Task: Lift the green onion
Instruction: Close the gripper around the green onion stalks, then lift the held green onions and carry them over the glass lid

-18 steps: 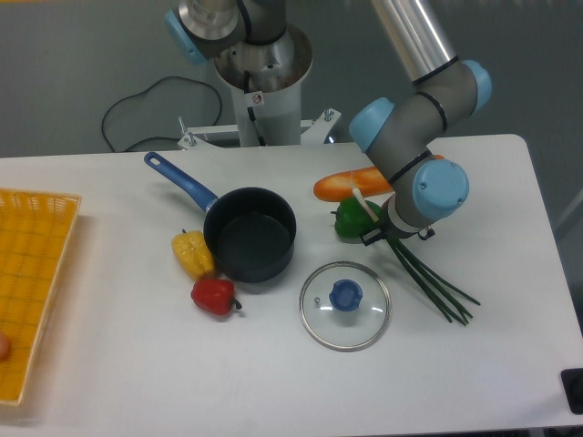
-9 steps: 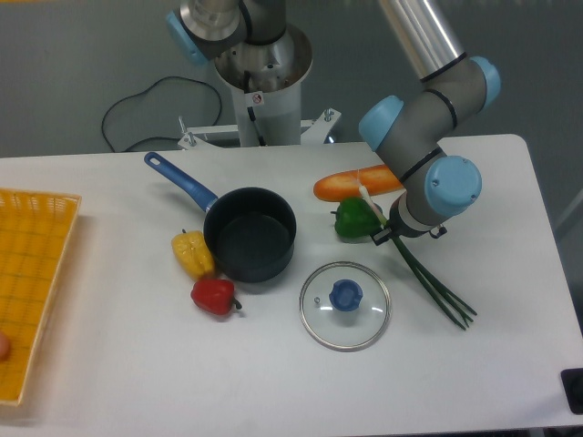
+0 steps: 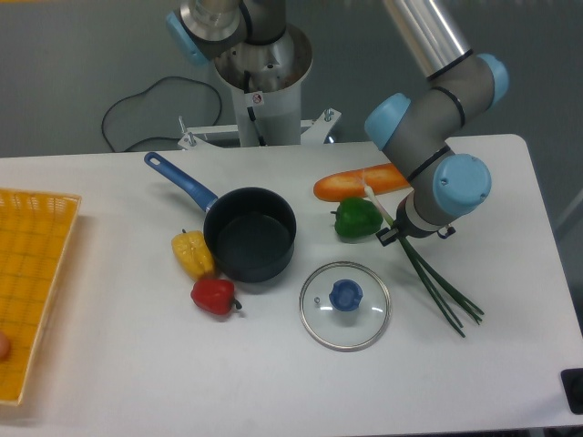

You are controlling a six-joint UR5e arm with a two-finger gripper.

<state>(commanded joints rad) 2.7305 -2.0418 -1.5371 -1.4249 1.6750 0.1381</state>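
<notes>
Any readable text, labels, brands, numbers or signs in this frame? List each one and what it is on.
No text can be read.
Robot base column: a small sticker with a red mark, too small and blurred to read.
Pot, glass lid, green onion, carrot, peppers, yellow basket: no print visible.
Gripper: hidden behind the wrist; no markings visible.

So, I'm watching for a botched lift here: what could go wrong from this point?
The gripper is hidden under the wrist, so its hold on the green onion cannot be confirmed; the thin stalks could slip. The green pepper and carrot sit right beside the onion's whitish end, and may get nudged. The trailing stalks could sweep the glass lid.
</notes>
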